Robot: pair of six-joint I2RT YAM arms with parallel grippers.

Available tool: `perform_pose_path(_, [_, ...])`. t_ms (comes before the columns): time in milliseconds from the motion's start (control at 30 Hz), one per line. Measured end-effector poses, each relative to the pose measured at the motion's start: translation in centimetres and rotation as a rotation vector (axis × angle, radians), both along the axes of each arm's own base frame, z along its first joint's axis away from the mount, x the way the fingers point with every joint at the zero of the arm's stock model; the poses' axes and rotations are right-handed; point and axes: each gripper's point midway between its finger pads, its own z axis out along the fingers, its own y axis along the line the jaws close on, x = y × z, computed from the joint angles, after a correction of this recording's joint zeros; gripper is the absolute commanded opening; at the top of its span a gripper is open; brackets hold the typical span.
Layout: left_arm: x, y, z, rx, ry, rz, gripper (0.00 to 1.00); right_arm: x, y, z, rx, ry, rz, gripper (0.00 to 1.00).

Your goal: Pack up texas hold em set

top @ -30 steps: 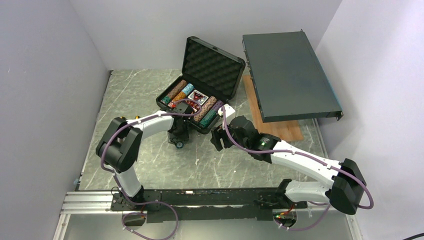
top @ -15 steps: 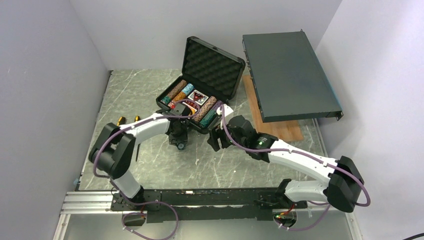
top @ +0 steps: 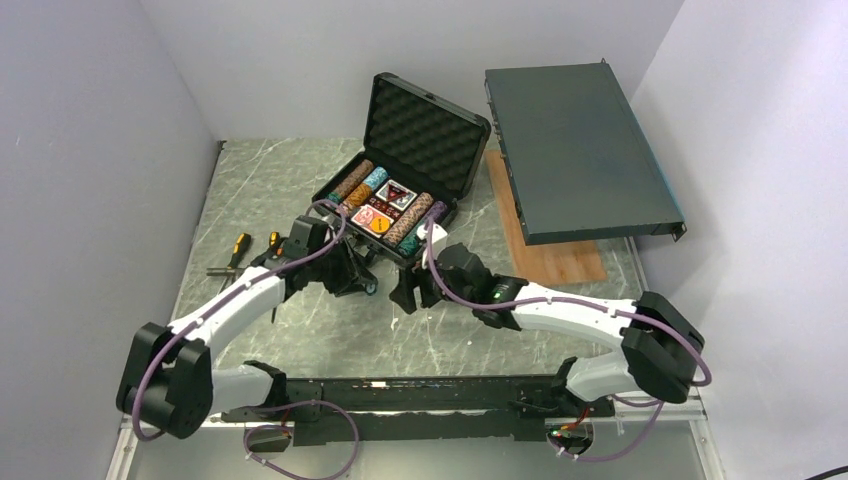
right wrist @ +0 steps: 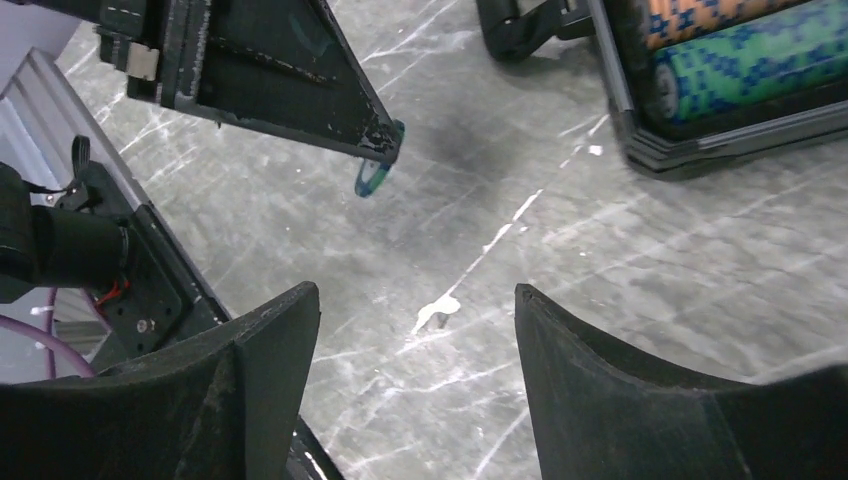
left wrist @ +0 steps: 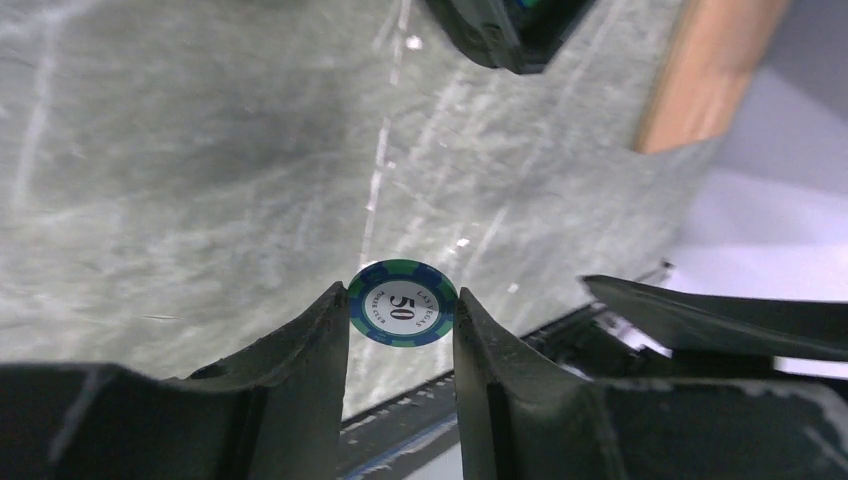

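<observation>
1. A grey marbled table stood between plain pale walls.
2. The case, black and hard-shelled, sat open near the far edge at the middle, its lid upright and lined with ridged black foam.
3. Its tray held rows of chips on edge in brown, blue, orange, green and purple, with a red triangle in a middle compartment.
4. The left gripper was clamped on one loose chip, blue with green edge marks and a white centre reading "50".
5. That chip hung above bare table, just off the case's near corner.
6. The right gripper hovered beside it with its jaws apart and nothing between them.
7. A flat grey box lay tilted at the far right corner, over a wooden board.
8. Screwdrivers lay near the left edge.
</observation>
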Motion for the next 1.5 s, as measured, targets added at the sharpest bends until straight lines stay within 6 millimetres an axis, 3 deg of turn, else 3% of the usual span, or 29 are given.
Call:
perform_pose_path(267, [-0.9, -2.3, 3.1, -0.285, -0.009, 0.043, 0.34, -0.5, 2.7, -1.4, 0.004, 0.024, -0.026, 0.61])
perform_pose_path(467, [-1.3, -2.8, 3.2, -0.365, 0.028, 0.058, 0.34, -0.1, 3.6, -0.8, 0.009, 0.002, -0.042, 0.57])
perform_pose_path(867, [-1.2, -3.0, 3.8, -0.411, 0.026, 0.071, 0.35, 0.9, 4.8, -0.7, -0.001, -0.029, -0.068, 0.3])
perform_pose_path(933, [-1.3, -2.9, 3.7, -0.411, 0.028, 0.073, 0.37, 1.0, 4.8, -0.7, -0.001, -0.033, -0.074, 0.22])
perform_pose_path(1033, [-1.1, -2.7, 3.6, -0.412, 0.028, 0.083, 0.54, 1.3, 4.9, -0.6, -0.006, -0.042, -0.086, 0.06])
perform_pose_path(1067, [-1.0, -2.5, 3.6, -0.408, 0.021, 0.085, 0.6, 1.4, 5.0, -0.6, -0.01, -0.045, -0.091, 0.0])
perform_pose_path(1167, [-0.5, -0.8, 2.8, -0.358, 0.01, 0.124, 0.69, 2.0, 5.0, -1.0, -0.036, -0.059, -0.11, 0.0])
perform_pose_path(1300, [-0.1, 2.9, 2.3, -0.246, -0.045, 0.2, 0.76, 2.9, 4.2, -1.9, -0.103, -0.094, -0.138, 0.0])
perform_pose_path(1433, [0.4, 6.9, 4.3, -0.084, -0.188, 0.252, 0.76, 5.0, 3.6, -2.3, -0.216, -0.162, -0.131, 0.0])
perform_pose_path(1500, [0.2, 7.7, 5.7, -0.033, -0.267, 0.235, 0.76, 6.6, 3.8, -2.2, -0.267, -0.195, -0.119, 0.0])
